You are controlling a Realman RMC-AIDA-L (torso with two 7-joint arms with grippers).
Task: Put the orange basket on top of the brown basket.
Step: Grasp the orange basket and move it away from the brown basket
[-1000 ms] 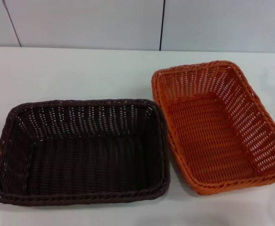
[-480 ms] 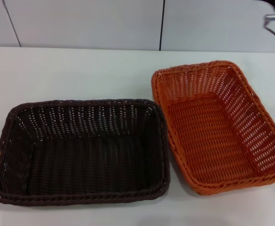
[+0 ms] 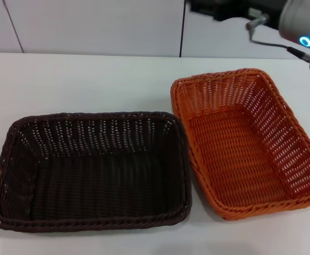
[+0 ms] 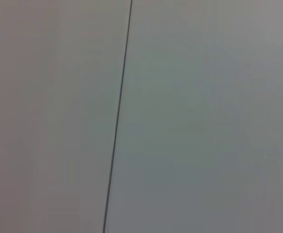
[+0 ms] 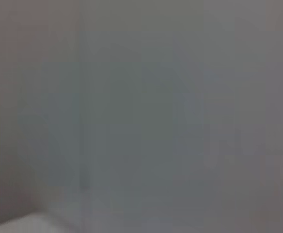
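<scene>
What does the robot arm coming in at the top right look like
The right arm has a rounded silver-grey joint housing bearing a glowing blue ring light, with black sections beside it and a thin dark cable trailing off a small metal fitting. Its gripper's fingers and the left arm are out of view.

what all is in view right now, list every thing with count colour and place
rectangular orange woven wicker-style basket: one, bright orange, on the table's right side, empty, upright, close beside the brown one
rectangular dark brown woven wicker-style basket: one, dark chocolate brown, on the table's left front, empty, upright
table: one, white, under both baskets
wall panels: pale grey with dark vertical seams, behind the table; both wrist views show only such pale surface
right arm: one, grey and black with a glowing blue ring, at the head view's top right, above and behind the orange basket; its gripper's fingers are not visible
left arm: not in view
</scene>
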